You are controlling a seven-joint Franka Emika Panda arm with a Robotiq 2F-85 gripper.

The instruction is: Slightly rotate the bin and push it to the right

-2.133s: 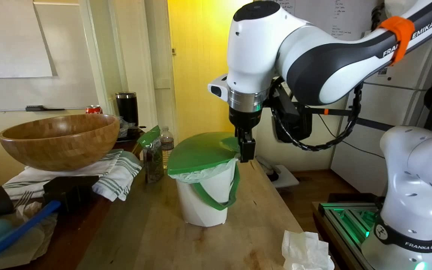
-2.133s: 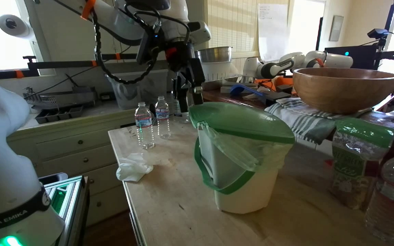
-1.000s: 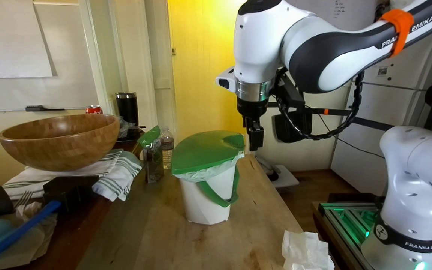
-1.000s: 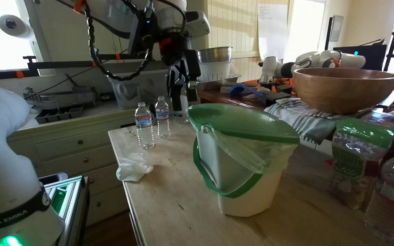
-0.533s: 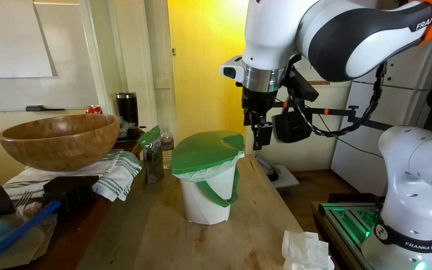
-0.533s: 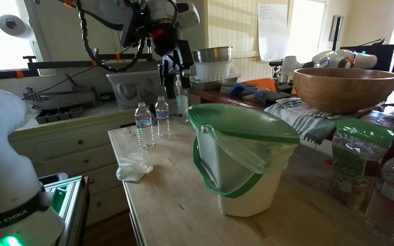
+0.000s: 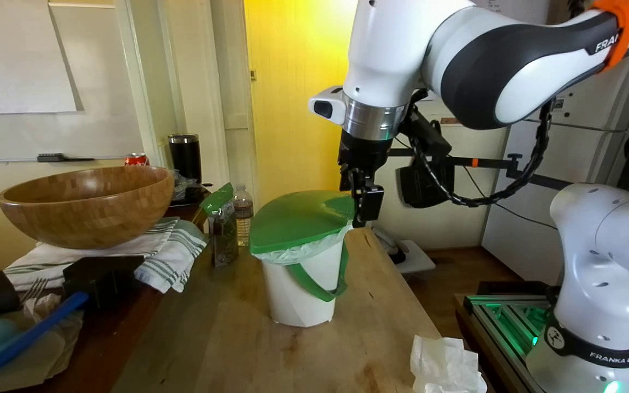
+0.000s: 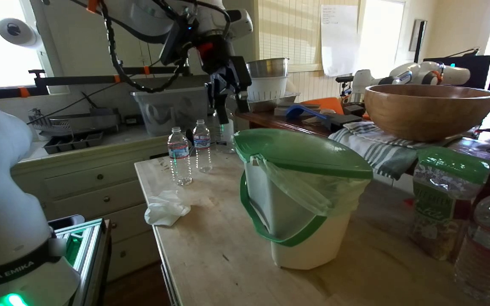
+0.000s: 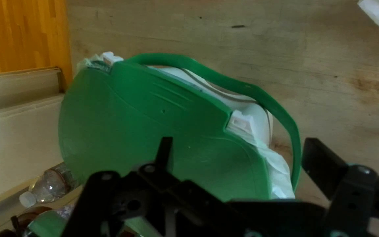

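The bin is white and tapered, with a green lid, a hanging green handle and a liner poking out under the rim. It stands upright on the wooden table in both exterior views point(image 7: 299, 297) point(image 8: 306, 253). My gripper point(image 7: 366, 210) is open and empty, above and beside the lid's edge; it also shows in an exterior view point(image 8: 233, 111) behind and above the bin. In the wrist view the lid point(image 9: 120, 115) lies below my spread fingers point(image 9: 239, 143). One finger is over the lid, the other outside the handle point(image 9: 268, 98). No contact is visible.
A wooden bowl point(image 7: 88, 204) rests on a striped towel point(image 7: 170, 254). A green-topped bag point(image 8: 449, 204) and a water bottle point(image 8: 489, 246) stand near the bin. Crumpled paper point(image 8: 167, 208) lies by the table edge, with two bottles point(image 8: 180, 157) point(image 8: 202, 146) behind it.
Between two and one seconds ago the bin shifted and turned slightly. My gripper rose and backed away from the lid, then came a little lower and nearer to it. The bin is still since then.
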